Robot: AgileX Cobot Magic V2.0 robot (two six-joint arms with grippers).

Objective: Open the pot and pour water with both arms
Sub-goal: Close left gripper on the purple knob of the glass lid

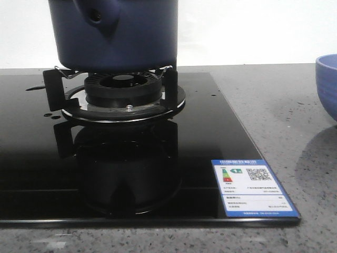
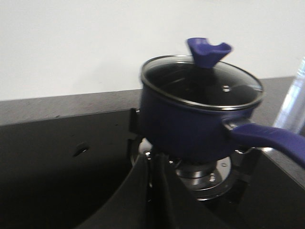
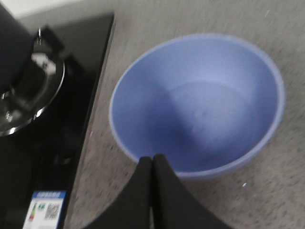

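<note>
Hands both pinched closed and empty: our left hand (image 2: 151, 164) faces the lidded pot (image 2: 190, 119) on its burner, ready for the lid knob (image 2: 207, 51); our right hand (image 3: 152, 164) hovers at the bowl (image 3: 200, 105).

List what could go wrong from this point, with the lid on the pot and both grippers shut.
1. The glass lid has only a small blue knob; the left gripper is shut and could slip off or drop it.
2. The pot sits on thin burner supports; a nudge might tip it.
3. The bowl stands off the hob; pouring could spill on the counter.
</note>
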